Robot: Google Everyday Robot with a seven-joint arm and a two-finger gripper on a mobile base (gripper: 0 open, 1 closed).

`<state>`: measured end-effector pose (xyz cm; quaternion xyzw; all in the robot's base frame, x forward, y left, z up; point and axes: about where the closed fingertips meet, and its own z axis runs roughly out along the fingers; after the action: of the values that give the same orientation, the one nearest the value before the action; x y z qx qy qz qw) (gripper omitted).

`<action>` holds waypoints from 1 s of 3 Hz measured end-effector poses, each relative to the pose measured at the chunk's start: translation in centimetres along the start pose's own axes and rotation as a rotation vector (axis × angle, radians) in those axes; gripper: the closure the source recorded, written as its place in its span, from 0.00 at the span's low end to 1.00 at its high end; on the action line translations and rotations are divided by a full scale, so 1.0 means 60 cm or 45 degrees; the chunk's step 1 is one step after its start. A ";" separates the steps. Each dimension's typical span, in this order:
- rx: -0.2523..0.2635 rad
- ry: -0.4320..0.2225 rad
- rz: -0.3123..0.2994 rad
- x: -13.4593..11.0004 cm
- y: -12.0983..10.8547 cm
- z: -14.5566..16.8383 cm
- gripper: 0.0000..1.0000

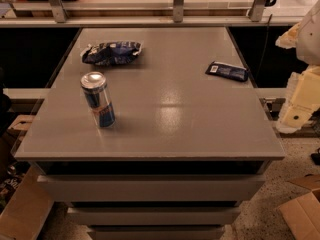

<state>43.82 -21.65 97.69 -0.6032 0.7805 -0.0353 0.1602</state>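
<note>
A blue and silver drink can (pixel 98 100) stands upright on the left part of the grey cabinet top (pixel 180 109). A crumpled blue chip bag (pixel 111 52) lies behind it at the back left. A small dark blue snack bar (pixel 227 71) lies flat near the right edge. Cream-white links of my arm (pixel 301 96) hang beside the cabinet at the right border of the camera view. My gripper shows in this view; the arm touches none of the three things.
The cabinet has stacked drawers (pixel 150 188) below its top. Cardboard boxes sit on the floor at the lower left (pixel 22 209) and lower right (pixel 302 215). A metal-framed rail (pixel 175 6) runs behind the cabinet.
</note>
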 end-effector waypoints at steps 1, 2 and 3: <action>0.000 0.000 0.000 0.000 0.000 0.000 0.00; 0.021 -0.072 -0.032 -0.028 -0.037 0.015 0.00; 0.040 -0.186 -0.131 -0.104 -0.088 0.044 0.00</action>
<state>50.91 -16.73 97.79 -0.6410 0.7341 -0.0115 0.2240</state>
